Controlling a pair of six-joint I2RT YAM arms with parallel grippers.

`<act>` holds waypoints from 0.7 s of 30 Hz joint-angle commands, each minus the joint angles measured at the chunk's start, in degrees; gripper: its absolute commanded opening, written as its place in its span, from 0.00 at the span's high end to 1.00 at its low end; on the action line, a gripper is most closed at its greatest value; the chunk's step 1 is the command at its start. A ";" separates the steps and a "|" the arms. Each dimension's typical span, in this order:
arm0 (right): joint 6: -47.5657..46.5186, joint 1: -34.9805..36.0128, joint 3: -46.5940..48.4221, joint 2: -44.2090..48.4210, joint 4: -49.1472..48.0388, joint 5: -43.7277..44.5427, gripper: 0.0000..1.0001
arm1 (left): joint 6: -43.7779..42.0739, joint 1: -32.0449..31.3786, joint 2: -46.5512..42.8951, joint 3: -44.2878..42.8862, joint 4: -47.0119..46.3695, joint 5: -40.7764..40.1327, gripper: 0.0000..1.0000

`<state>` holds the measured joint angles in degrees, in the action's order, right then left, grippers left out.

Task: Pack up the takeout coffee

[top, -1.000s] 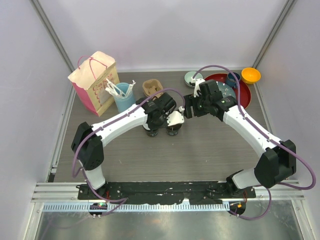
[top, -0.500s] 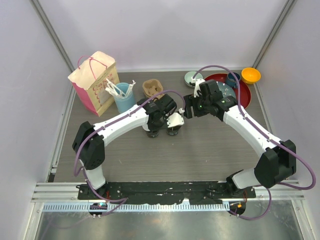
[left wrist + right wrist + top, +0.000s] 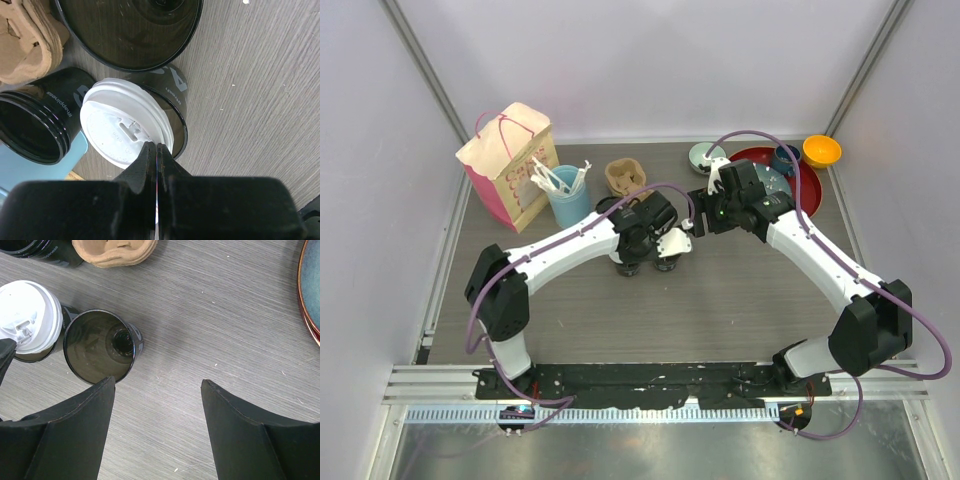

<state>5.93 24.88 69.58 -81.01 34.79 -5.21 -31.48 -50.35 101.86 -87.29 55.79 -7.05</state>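
Left gripper [image 3: 157, 146] fingers are closed on the lid [image 3: 117, 131] rim, apparently to cap the cup [image 3: 178, 95] mid-worktop [image 3: 225, 315]. Right gripper [image 3: 158, 382] is open above the uncovered cup [image 3: 100, 346].

I get bright, even light on the overhead feed. The white walls [image 3: 650, 70] wash out pale, and only soft shadows fall on the surface [image 3: 740, 300]. On the left wrist feed the white lid [image 3: 125, 130] is nearly blown out. The left tool [image 3: 156, 147] is a dark blur up close, while the wood grain reads sharp.
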 commanded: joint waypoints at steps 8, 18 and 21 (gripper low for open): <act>-0.75 -0.27 0.38 1.82 -0.77 -0.76 0.25 | 0.02 -1.95 -3.78 0.62 -2.88 -3.67 1.00; -0.84 -0.27 0.29 1.82 -0.77 -1.11 0.25 | -0.68 -3.44 -4.66 1.77 -2.62 -3.85 1.00; -0.92 -0.28 0.29 1.91 -0.77 -1.29 0.25 | -0.68 -3.44 -4.66 2.47 -2.62 -3.94 1.00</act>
<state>5.91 24.88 69.52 -81.01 34.79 -5.48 -31.79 -53.63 99.81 -85.71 53.78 -10.92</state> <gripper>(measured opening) 0.749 0.013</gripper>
